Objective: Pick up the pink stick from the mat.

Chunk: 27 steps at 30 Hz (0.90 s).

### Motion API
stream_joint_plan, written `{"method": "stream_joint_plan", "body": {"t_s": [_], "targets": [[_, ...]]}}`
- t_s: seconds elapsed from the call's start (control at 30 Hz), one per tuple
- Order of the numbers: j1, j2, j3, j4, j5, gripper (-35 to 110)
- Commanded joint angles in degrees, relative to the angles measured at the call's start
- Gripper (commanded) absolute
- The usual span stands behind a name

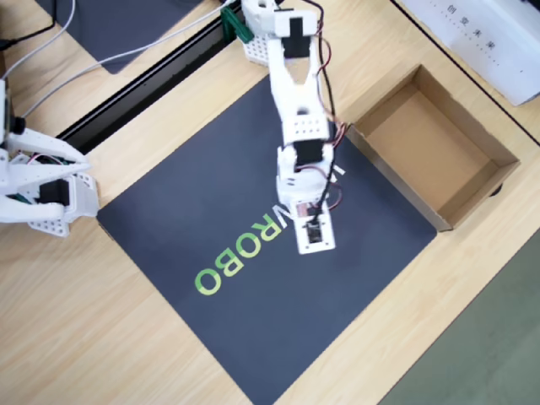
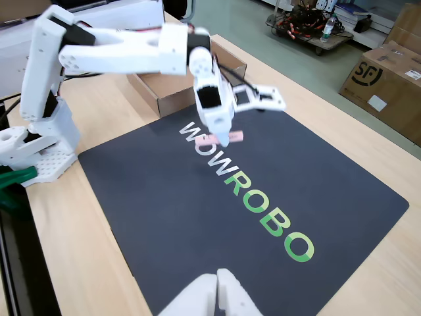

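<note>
Pink stick [image 2: 223, 137] held just above the mat [image 2: 164, 217], just beside the white "W" letters and directly under the gripper [image 2: 230, 128], seen in the fixed view. Jaws closed on the stick's middle.
</note>
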Motion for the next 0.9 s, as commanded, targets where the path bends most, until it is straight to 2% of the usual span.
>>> {"method": "stream_joint_plan", "body": {"t_s": [0.0, 0.27, 0.4, 0.87], "targets": [[-1.8, 9.9, -0.4, 1.8, 0.4, 6], [-10.3, 22.2, 4.7, 2.5, 2.1, 6], [-17.0, 25.6, 6.9, 2.5, 6.2, 6], [-37.9, 15.0, 4.7, 2.1, 14.0, 6]]}}
